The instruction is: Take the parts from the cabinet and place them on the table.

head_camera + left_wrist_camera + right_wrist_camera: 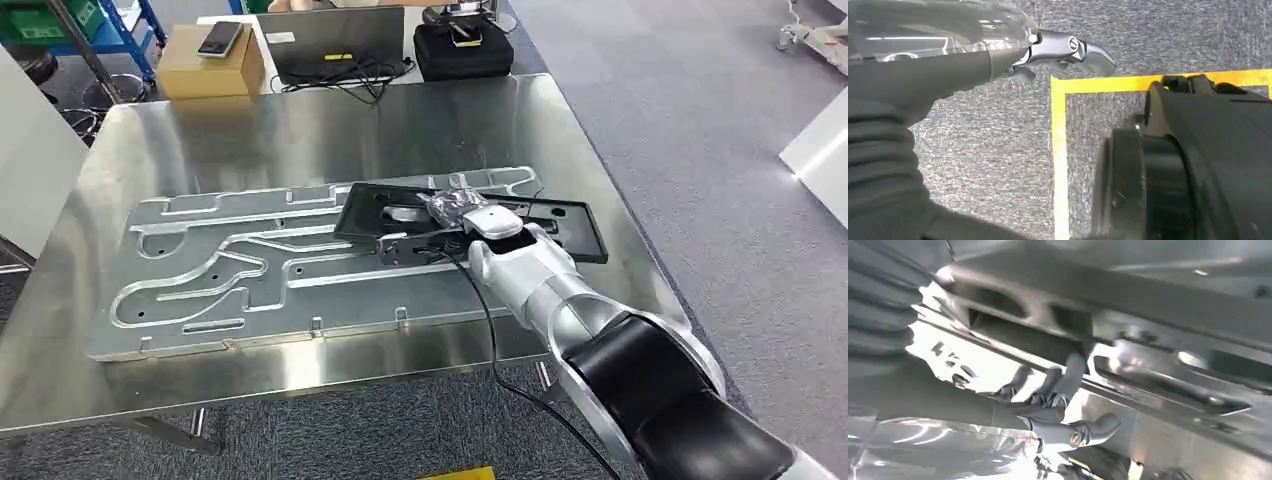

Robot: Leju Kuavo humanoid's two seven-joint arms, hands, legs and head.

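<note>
One black part (480,225) lies flat on the single machined aluminium plate (250,265) atop the steel table (120,150), its middle hidden by the right hand (462,210), fingers (1068,375) pressed onto it; left hand (1068,50) hangs empty, fingers barely visible.

Steel table (300,130): bare strip along the far edge gives open passage. The grooved plate (250,265) and the black part (560,225) overlapping it fill the middle. Box (205,65), laptop (335,40) and case (465,50) block beyond the far edge.
</note>
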